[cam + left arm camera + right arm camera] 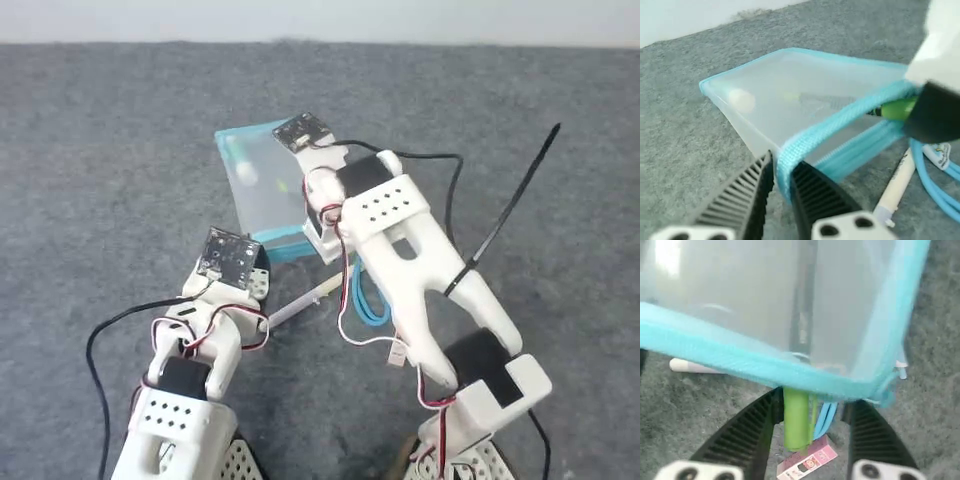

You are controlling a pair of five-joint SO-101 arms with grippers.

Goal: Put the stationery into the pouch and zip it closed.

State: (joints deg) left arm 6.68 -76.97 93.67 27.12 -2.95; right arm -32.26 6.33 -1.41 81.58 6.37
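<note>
Translucent plastic pouch [262, 185] with teal fabric trim lies on the grey felt-covered table [100, 150], mouth toward the arms. Inside it are a small white lump [740, 99] near the far corner and a slim clear pen-like item [825, 102] along the middle.

The green marker [796, 422] is at the mouth, front end under the teal edge, tail sticking out. The right gripper [815, 399] has its jaws spread wider than the marker, which sits against one jaw. The left gripper [782, 164] jaws are pinching the pouch's teal zipper edge at a corner.

The white pen [896, 182] and blue looped cable [935, 172] are on the table just beside the mouth. A pink-and-white small box lies by the cable, print too small to read.
</note>
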